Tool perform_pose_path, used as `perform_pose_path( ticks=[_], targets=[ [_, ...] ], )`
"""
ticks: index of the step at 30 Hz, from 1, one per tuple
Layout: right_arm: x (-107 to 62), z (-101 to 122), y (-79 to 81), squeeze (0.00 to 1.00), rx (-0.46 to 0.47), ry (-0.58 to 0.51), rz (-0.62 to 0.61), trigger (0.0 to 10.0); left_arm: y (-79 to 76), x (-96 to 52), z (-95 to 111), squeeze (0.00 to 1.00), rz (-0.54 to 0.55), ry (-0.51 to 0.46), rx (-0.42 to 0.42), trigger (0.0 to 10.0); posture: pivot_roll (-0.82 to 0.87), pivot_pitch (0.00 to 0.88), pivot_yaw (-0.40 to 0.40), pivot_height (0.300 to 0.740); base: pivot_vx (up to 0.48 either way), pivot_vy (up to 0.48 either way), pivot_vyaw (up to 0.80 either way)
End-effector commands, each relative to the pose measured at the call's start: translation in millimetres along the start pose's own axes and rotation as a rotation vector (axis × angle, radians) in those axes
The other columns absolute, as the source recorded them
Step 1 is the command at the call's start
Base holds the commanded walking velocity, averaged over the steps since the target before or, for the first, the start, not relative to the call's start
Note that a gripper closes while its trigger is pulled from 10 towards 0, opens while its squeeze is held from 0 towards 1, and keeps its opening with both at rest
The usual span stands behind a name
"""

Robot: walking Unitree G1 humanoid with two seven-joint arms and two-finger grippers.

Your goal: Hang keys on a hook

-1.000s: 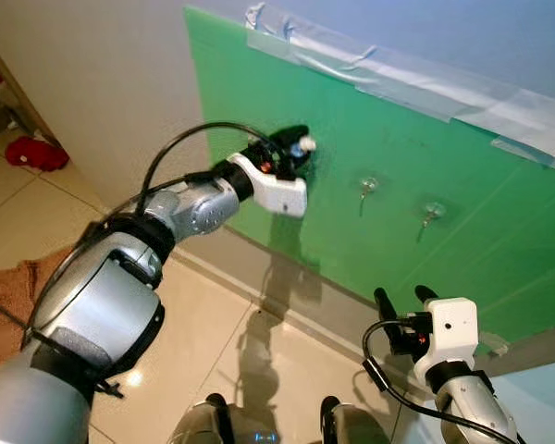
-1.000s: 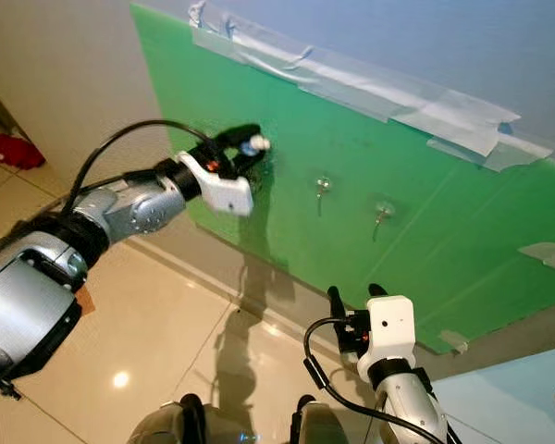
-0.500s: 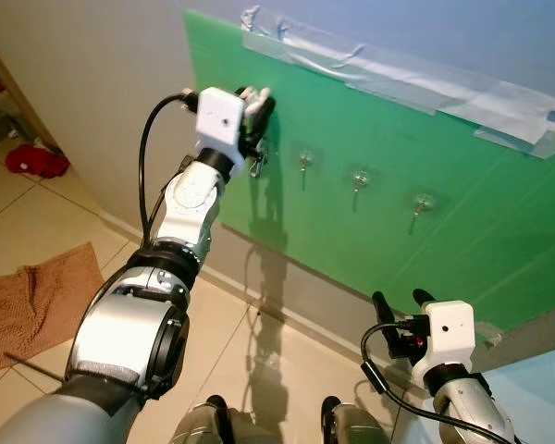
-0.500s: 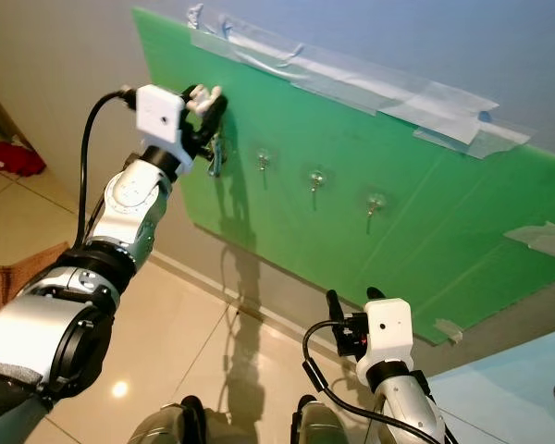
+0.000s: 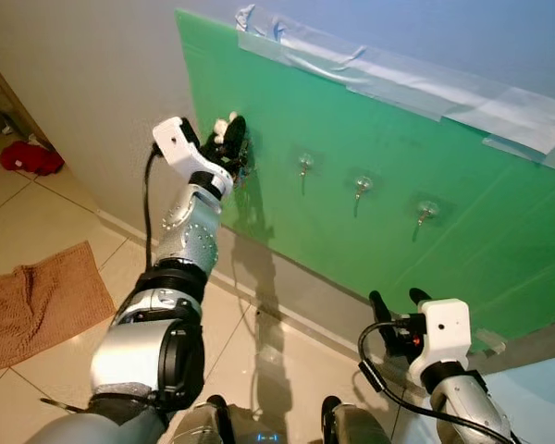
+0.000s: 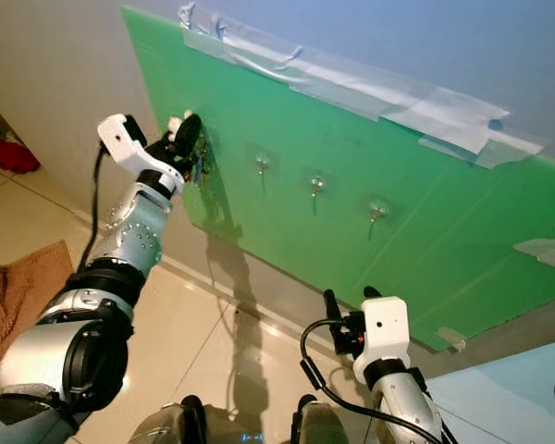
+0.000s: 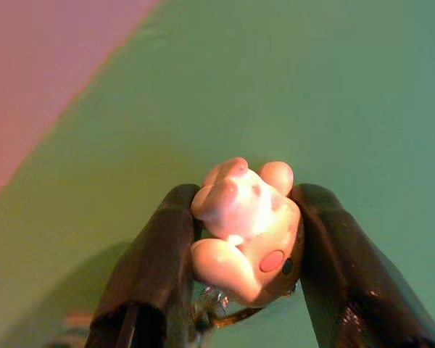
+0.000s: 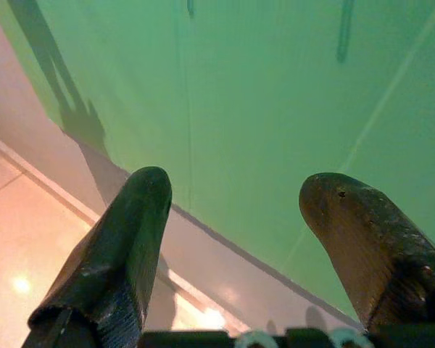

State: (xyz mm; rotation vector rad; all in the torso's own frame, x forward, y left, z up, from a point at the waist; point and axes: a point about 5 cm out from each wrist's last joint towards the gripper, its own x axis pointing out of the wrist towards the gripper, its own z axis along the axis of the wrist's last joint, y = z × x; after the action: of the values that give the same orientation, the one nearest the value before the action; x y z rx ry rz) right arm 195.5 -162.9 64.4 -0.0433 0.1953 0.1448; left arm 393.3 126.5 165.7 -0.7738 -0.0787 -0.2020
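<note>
Right gripper (image 5: pixel 400 305) low, near camera, fingers spread wide, nothing in them. Left gripper (image 7: pixel 239 239) raised against green board (image 5: pixel 370 240), fingers pinched on pink pig charm (image 7: pixel 245 230) of keys (image 5: pixel 243 166), which dangle right at board's left part. Three hooks (image 5: pixel 362 186) farther along board. Brown towel (image 5: pixel 28 301) on floor.

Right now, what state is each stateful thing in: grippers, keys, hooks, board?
left gripper: shut on the keys' pink charm, raised at the board
keys: held, dangling below the charm
right gripper: open, idle low
three hooks: bare
green board: taped to the wall
</note>
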Motion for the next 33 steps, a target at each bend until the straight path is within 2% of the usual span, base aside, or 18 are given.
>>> perform_pose_path(
  ticks=[1,12,18,23,24,29,33],
  targets=[
    [-3.0,-6,-0.9,0.00,-0.003,0.026,-0.004,10.0,-1.0,0.8,-5,0.00,0.024,0.034,-0.049,0.0,-0.34,0.156,0.026,0.740,0.000,0.000,0.00],
    [-5.9,-7,-1.5,0.00,0.003,0.025,-0.012,10.0,0.8,-2.9,-2,0.00,0.033,0.064,-0.130,0.0,-0.34,0.160,0.036,0.740,0.000,0.000,0.00],
    [-6.0,-7,-0.8,0.00,0.005,0.028,-0.008,10.0,9.1,-6.7,-2,0.00,0.073,0.078,-0.159,0.0,-0.33,0.159,0.036,0.740,0.000,0.000,0.00],
    [-5.4,-8,-0.4,0.00,0.004,0.030,-0.003,10.0,3.3,-7.1,4,0.00,0.032,0.058,-0.090,0.0,-0.33,0.158,0.035,0.740,0.000,0.000,0.00],
    [-4.7,-8,-0.2,0.00,0.003,0.030,0.001,10.0,-1.3,-8.0,7,0.00,-0.010,0.041,0.001,0.0,-0.32,0.156,0.035,0.740,0.000,0.000,0.00],
    [-4.2,-8,0.3,0.00,0.001,0.031,0.004,10.0,6.3,-10.6,9,0.00,0.026,0.043,-0.014,0.0,-0.32,0.147,0.035,0.740,0.000,0.000,0.00],
    [-4.1,-9,0.6,0.00,0.001,0.033,0.006,10.0,15.8,-13.3,9,0.00,0.073,0.052,-0.066,0.0,-0.32,0.143,0.035,0.740,0.000,0.000,0.00]
  ],
)
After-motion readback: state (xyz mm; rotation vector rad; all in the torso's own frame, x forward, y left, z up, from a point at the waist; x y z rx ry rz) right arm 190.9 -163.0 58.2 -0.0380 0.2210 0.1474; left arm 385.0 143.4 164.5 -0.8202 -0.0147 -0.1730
